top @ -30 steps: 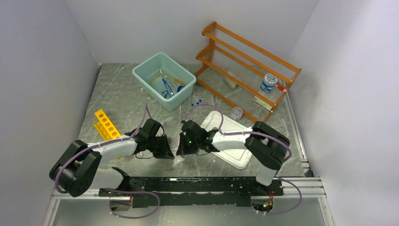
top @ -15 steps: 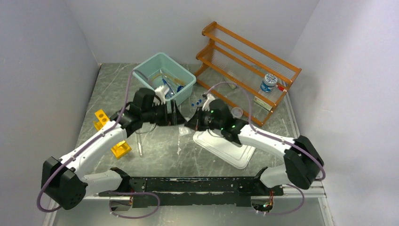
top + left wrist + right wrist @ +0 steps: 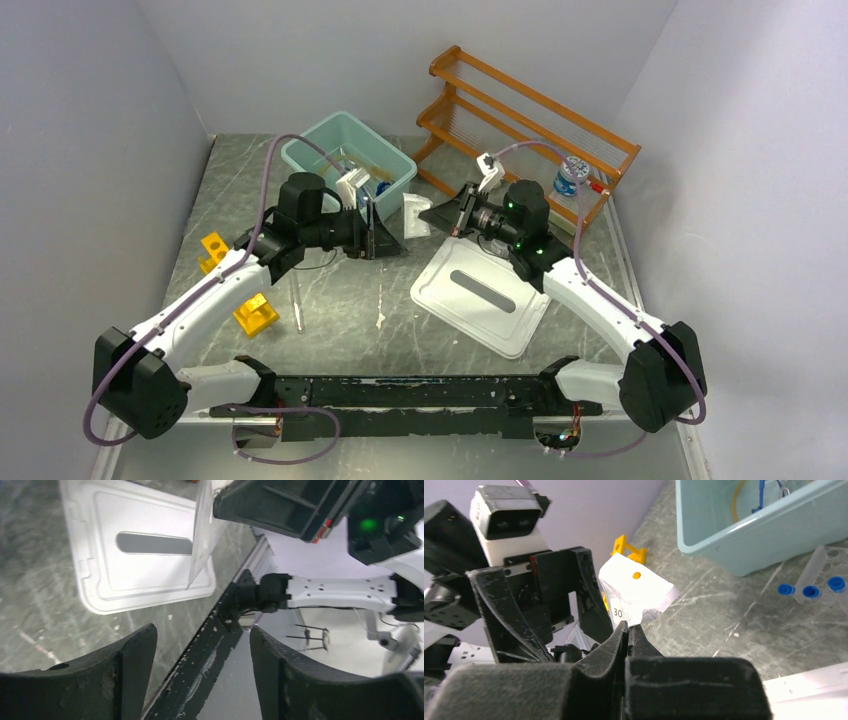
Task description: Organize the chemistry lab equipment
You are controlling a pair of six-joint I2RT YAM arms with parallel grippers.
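The right gripper [image 3: 628,628] is clamped on the lower edge of a small white bag [image 3: 636,592], in the air just right of the teal bin [image 3: 312,133]. The left gripper [image 3: 202,635] faces it, fingers apart.

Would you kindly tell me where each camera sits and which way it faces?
Top external: fixed above and behind the bases, looking down the table toward the orange shelf; left arm, right arm, left pincer and right pincer show.
Left wrist: on the left arm, looking across the white lid at the right arm; its open fingers frame the bottom.
Right wrist: on the right arm, facing the left pincer and teal bin; its own pincer clamps the white packet.
Shared: both wrist views show the white packet.
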